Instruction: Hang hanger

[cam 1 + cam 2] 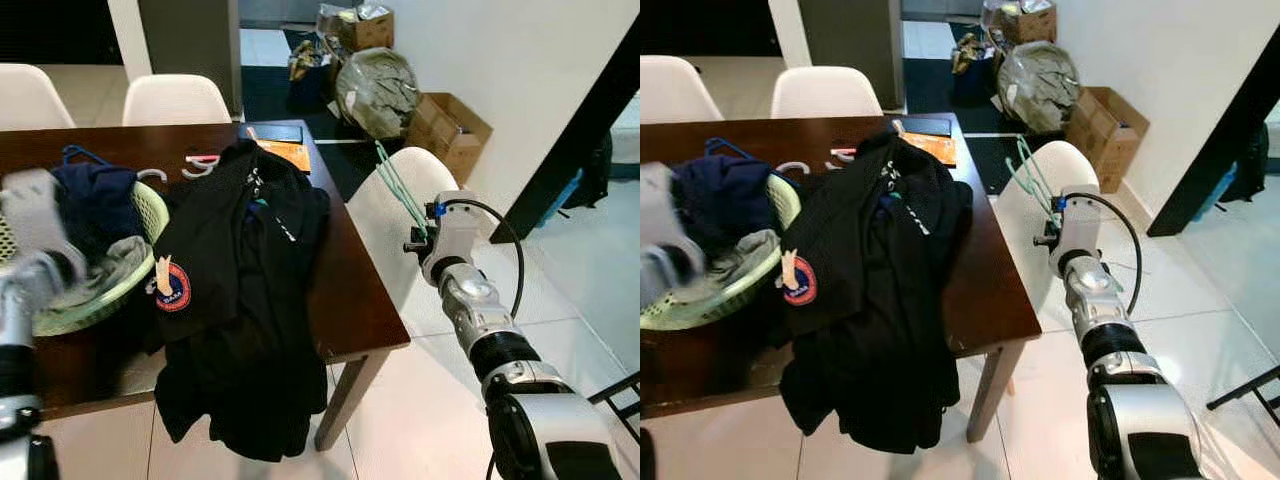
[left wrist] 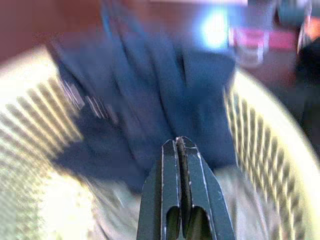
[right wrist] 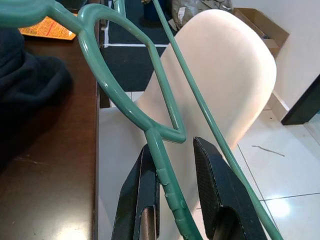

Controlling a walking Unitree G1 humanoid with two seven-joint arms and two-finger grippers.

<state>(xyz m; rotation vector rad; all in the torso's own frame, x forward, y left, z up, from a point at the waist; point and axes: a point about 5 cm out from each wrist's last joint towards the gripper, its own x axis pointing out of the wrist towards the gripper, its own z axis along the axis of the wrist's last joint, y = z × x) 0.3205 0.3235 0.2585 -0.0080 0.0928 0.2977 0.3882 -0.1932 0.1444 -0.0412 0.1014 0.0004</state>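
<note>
A green hanger (image 1: 398,187) sticks up from my right gripper (image 3: 174,145), which is shut on one of the hanger's shoulder arms beside the table's right edge, over a white chair (image 1: 385,220). A black jacket (image 1: 240,290) with a round red patch is draped across the dark wooden table (image 1: 345,290) and hangs over its front edge. My left gripper (image 2: 179,143) is shut with nothing in it. It hovers, blurred, over a pale green basket (image 1: 152,215) of blue and grey clothes (image 1: 95,200) at the table's left.
Loose hangers, white and pink (image 1: 200,165) and a blue one (image 1: 85,155), lie on the table behind the basket, next to an orange paper (image 1: 290,153). Two white chairs (image 1: 175,100) stand at the far side. Cardboard boxes (image 1: 450,125) and a full bag (image 1: 378,90) line the right wall.
</note>
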